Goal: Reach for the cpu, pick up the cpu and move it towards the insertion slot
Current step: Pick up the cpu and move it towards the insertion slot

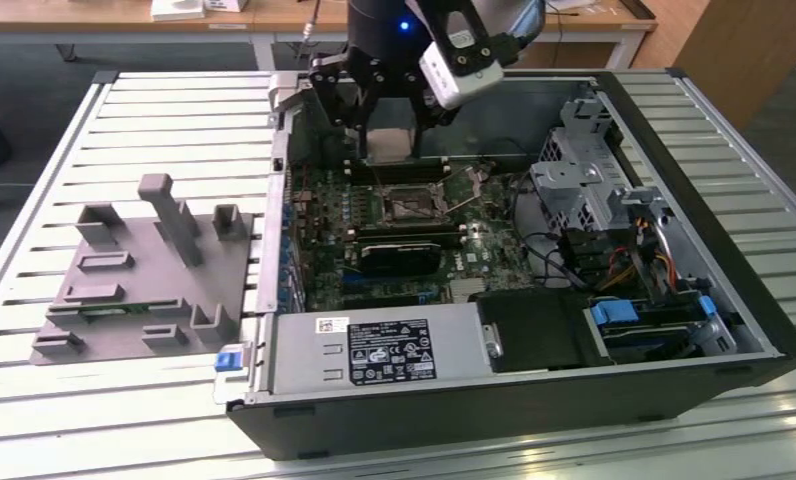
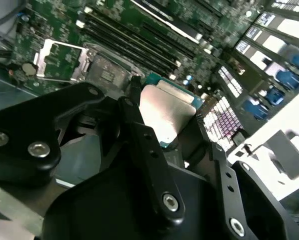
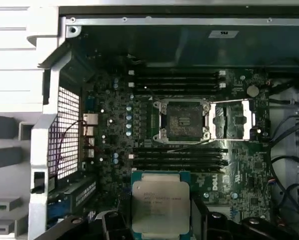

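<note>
The cpu (image 1: pixel 391 141) is a flat square chip with a silver-grey top. It hangs between the fingers of my gripper (image 1: pixel 393 128), above the back part of the green board in the open computer case. In both wrist views the cpu (image 3: pixel 161 207) (image 2: pixel 165 113) sits clamped by its edges between the black fingers (image 2: pixel 135 116), so the gripper is shut on it. The insertion slot (image 1: pixel 409 205) (image 3: pixel 182 120) (image 2: pixel 106 72) is a dark square socket in a silvery frame. Its lid is swung open beside it, and it lies uncovered a short way from the chip.
Long black memory slots (image 3: pixel 177 82) run on both sides of the socket. A black card (image 1: pixel 401 254) lies across the board nearer the front. A drive cage with cables (image 1: pixel 588 185) stands at the exterior view's right. Grey plastic blocks (image 1: pixel 145 270) stand outside the case on the left.
</note>
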`<state>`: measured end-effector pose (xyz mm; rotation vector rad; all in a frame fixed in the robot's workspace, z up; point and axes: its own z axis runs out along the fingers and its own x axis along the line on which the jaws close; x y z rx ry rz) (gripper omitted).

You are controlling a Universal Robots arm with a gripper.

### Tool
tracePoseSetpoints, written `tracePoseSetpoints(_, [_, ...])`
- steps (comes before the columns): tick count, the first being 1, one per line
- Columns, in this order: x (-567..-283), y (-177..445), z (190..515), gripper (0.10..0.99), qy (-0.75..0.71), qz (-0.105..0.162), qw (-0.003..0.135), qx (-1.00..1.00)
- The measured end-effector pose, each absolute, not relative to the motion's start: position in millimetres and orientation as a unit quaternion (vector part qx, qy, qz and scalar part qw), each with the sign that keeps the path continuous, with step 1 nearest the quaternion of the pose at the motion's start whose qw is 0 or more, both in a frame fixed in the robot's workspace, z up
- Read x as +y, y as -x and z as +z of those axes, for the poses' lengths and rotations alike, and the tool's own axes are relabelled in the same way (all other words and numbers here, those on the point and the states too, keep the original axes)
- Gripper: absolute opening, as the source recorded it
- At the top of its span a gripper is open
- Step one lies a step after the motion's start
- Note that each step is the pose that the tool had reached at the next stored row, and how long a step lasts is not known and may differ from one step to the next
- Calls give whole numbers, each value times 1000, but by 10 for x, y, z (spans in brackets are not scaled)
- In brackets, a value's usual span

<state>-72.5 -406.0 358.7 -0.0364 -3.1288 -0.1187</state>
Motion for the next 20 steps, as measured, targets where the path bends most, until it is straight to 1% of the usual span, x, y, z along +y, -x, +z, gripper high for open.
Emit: tracePoseSetpoints(20, [-3697, 452, 3506, 545, 12, -40, 5, -999])
